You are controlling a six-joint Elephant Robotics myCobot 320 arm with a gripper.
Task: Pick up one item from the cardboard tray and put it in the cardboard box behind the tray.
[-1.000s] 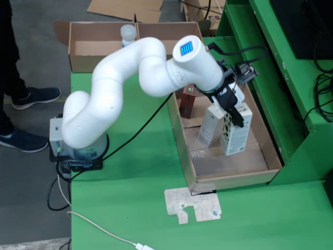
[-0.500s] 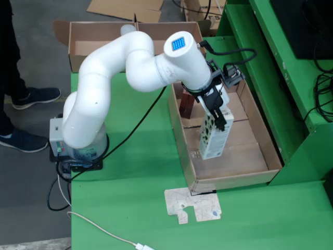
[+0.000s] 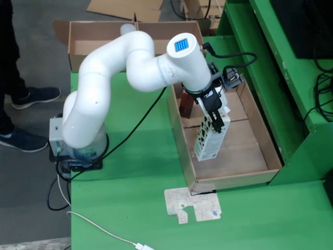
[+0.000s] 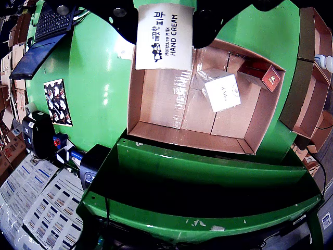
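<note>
My gripper (image 3: pixel 214 115) is shut on a tall white "hand cream" box (image 3: pixel 212 138) and holds it upright, lifted over the cardboard tray (image 3: pixel 229 180). In the wrist view the box (image 4: pixel 164 34) sits between my black fingers (image 4: pixel 120 18) at the top, above the tray's floor (image 4: pixel 171 104). A white item in clear wrap (image 4: pixel 222 91) and a red-brown box (image 4: pixel 265 75) lie in the tray; the red-brown box (image 3: pixel 186 104) also shows by the tray's far wall. An open cardboard box (image 3: pixel 104 39) stands behind the tray, past the arm.
A green frame (image 3: pixel 281 78) rises along the tray's right side. A patterned card (image 3: pixel 193 204) lies on the green table in front of the tray. The arm's base (image 3: pixel 78 148) and cables stand at the table's left edge. A person's feet (image 3: pixel 26 99) are on the floor at left.
</note>
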